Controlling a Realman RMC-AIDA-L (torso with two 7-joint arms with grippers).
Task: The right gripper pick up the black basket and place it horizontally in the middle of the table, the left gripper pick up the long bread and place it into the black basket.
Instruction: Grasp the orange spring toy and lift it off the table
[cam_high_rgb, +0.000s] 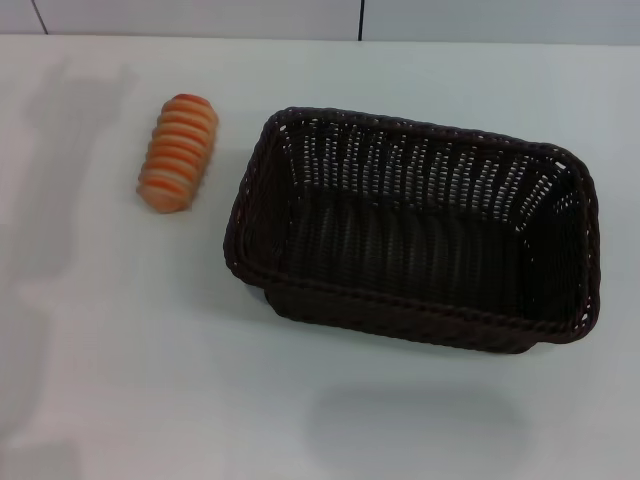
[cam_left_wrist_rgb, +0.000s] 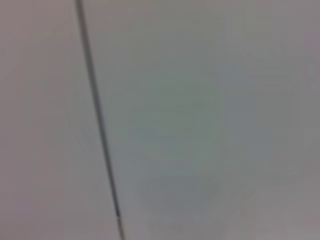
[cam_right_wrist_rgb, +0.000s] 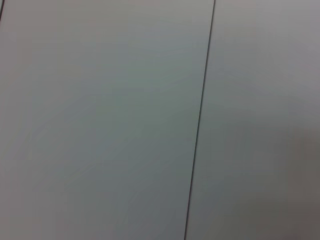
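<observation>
The black basket (cam_high_rgb: 415, 232) sits open side up on the table (cam_high_rgb: 120, 380), toward the right half and a little skewed, its long side running roughly along the far edge but dipping toward the near right corner. That lie suggests it has not yet been squared up in the middle, so the 1st step of the task reads as undone. It is empty, its woven floor fully exposed.

The long bread (cam_high_rgb: 179, 152) lies flat on the table nearer the far left corner, just beside the basket's left end but apart from it, its long axis pointing roughly from near edge to far edge. Nothing touches it.

Neither gripper appears in the head view, and both wrist views show only a plain pale surface crossed by 1 thin dark seam, so I cannot tell whether either gripper is spread or closed. Both arms are away from the table.

My judgement: the left gripper comes in 1st, toward the bread.
</observation>
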